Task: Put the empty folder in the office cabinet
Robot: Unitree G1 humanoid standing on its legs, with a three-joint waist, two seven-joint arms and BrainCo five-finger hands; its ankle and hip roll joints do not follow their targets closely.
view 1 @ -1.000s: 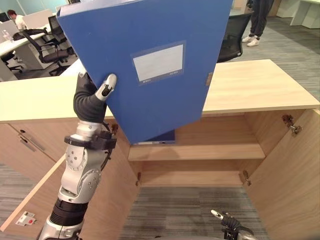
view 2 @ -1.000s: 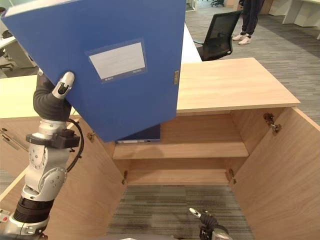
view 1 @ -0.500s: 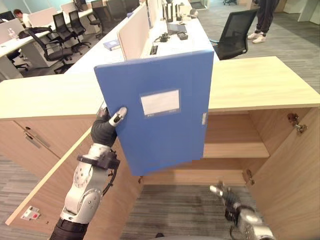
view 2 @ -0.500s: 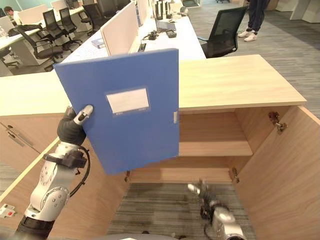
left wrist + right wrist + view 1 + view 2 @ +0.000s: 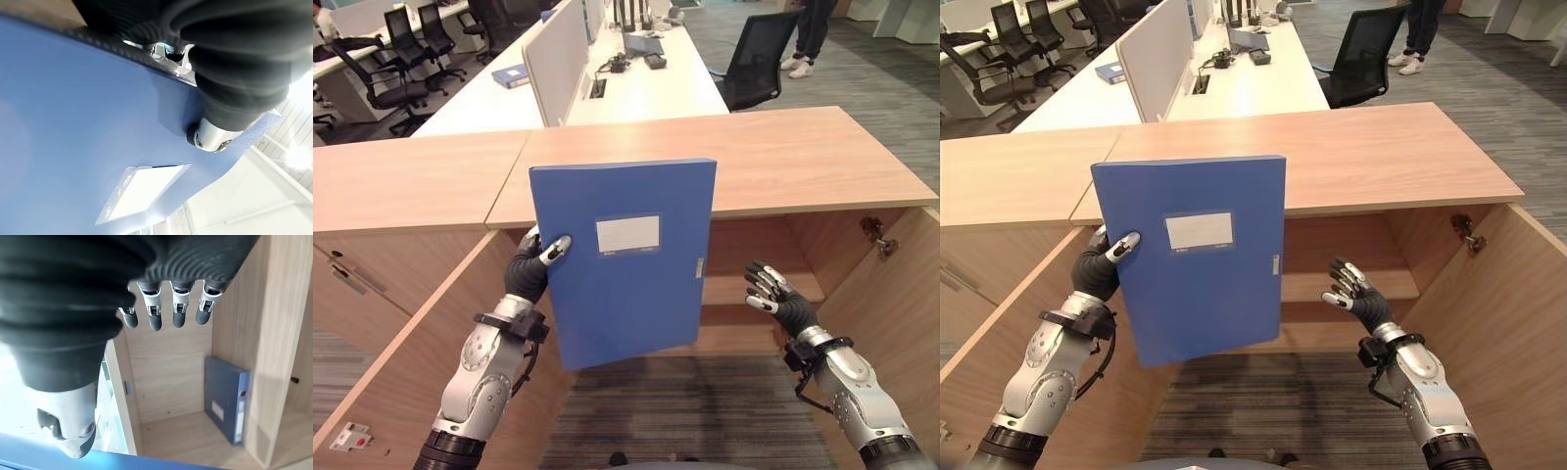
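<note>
Two hands are up before the open cabinet (image 5: 773, 166): the left hand (image 5: 530, 270) pinches the blue folder's (image 5: 625, 259) edge, holding it upright before the shelf (image 5: 759, 290); the right hand (image 5: 771, 296) hovers beside it, fingers spread and empty. Carrying is underway; next, I judge, the right hand must take hold of the folder too.

The blue folder (image 5: 625, 259) looks like smooth matt plastic, with a glossy clear label pocket (image 5: 627, 235) holding white paper and a small metal clasp (image 5: 701, 264) on its edge. The left hand (image 5: 530, 269) that grips it has a dark ribbed rubbery cover and silver metallic fingers; the right hand (image 5: 1354, 291) is finished the same. The office cabinet (image 5: 1351, 162) is pale wood-grain laminate, matt and smooth on top, doors and shelf, with a metal hinge (image 5: 1461, 228). The floor (image 5: 1273, 411) is grey, rough-textured carpet. A second blue folder (image 5: 227, 399) inside looks like matt plastic.
</note>
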